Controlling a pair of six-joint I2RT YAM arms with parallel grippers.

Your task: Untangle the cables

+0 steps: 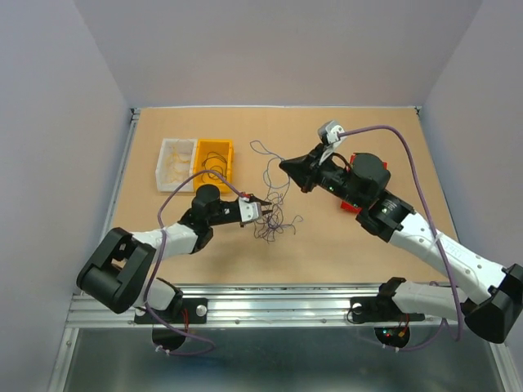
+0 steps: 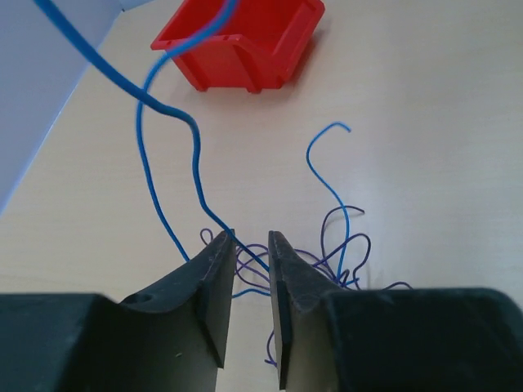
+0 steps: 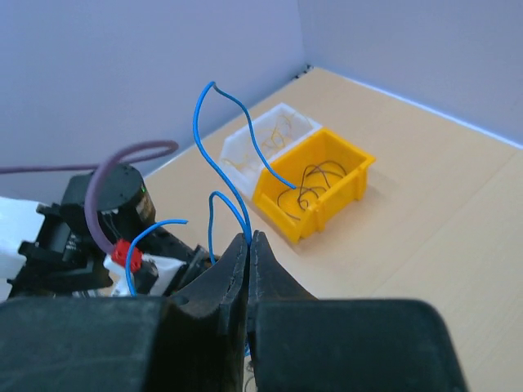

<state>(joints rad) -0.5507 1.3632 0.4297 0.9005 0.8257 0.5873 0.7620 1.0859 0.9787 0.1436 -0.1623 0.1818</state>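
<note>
Cables [image 1: 275,219] bunched just ahead of my left gripper [image 2: 251,237], whose jaws stand narrowly apart around a few strands. My right gripper [image 3: 248,237] (facing the left one) is pinched together on one blue strand.

Just past the left gripper [image 2: 249,237] the cables [image 2: 346,245] slip behind its fingers [image 2: 214,282]; I can't tell if any strand sits between them. Well ahead, the red bin [image 2: 245,49] is cut off at its far side.

place: robotics lab cell | evidence: cork-brown bench [image 1: 327,253] boxed by plain grey walls [image 1: 57,122], aluminium rail [image 1: 278,304], small parts bins [image 1: 214,144]
</note>
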